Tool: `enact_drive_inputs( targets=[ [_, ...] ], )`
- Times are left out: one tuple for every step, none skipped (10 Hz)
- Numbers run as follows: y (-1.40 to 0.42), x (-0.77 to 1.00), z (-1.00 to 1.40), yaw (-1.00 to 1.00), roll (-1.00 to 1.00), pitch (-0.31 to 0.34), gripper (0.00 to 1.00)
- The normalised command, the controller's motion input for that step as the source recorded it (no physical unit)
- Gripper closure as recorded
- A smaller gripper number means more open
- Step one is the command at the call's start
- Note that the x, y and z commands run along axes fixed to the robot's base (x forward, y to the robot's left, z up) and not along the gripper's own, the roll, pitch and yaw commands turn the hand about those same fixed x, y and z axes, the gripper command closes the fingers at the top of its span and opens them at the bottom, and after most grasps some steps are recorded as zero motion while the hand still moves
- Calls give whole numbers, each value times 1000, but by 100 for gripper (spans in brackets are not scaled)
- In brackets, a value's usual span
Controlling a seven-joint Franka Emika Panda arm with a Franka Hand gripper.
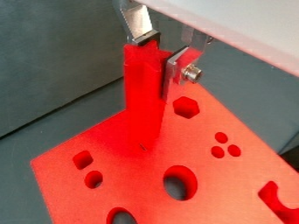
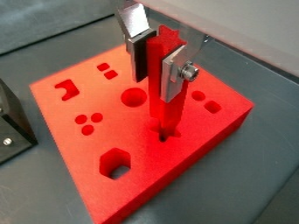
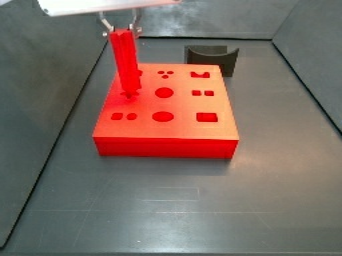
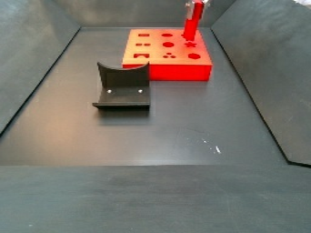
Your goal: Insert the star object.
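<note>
The claw (image 2: 156,59) hung over the red block (image 3: 167,135), its two silver fingers (image 1: 142,28) pinching the upper end of the red peg (image 2: 167,83) from either side. That high grip left most of the peg's length free below, presumably so it could go down into a hole without the fingers meeting the block.

The peg stood upright, its lower end at the block's top face. In a wrist view its tip sat in or right at a small star-shaped opening (image 2: 165,136); how deep it had gone could not be told. In a side view the peg (image 3: 126,62) rose at the middle of the block's left side, beside rows of other shaped holes.

The block lay flat on the dark surface (image 3: 160,205), toward its far end in one side view. A dark grey curved piece (image 4: 122,87) rested close to it, clear of the work. Insertion looked begun but not finished.
</note>
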Motion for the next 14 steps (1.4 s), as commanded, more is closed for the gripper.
enact_drive_inputs(
  targets=[
    [0, 0, 211, 0, 266, -183, 100],
    [-49, 0, 0, 37, 287, -207, 100],
    [-6, 0, 0, 66, 283, -230, 100],
    [0, 0, -17, 80, 350, -214, 100],
    [-3, 0, -60, 86, 309, -216, 100],
    [-89, -103, -80, 43, 149, -186, 100],
    [-3, -263, -91, 17, 0, -170, 100],
    [0, -260, -203, 37, -6, -203, 100],
    [0, -189, -234, 57, 0, -203, 100],
    [0, -111, -217, 77, 0, -201, 100],
    [0, 69, -166, 131, 0, -200, 100],
    [0, 106, -177, 143, 0, -184, 100],
    [0, 120, -157, 126, 36, -170, 100],
    [0, 120, -94, 111, 109, -127, 100]
  ],
)
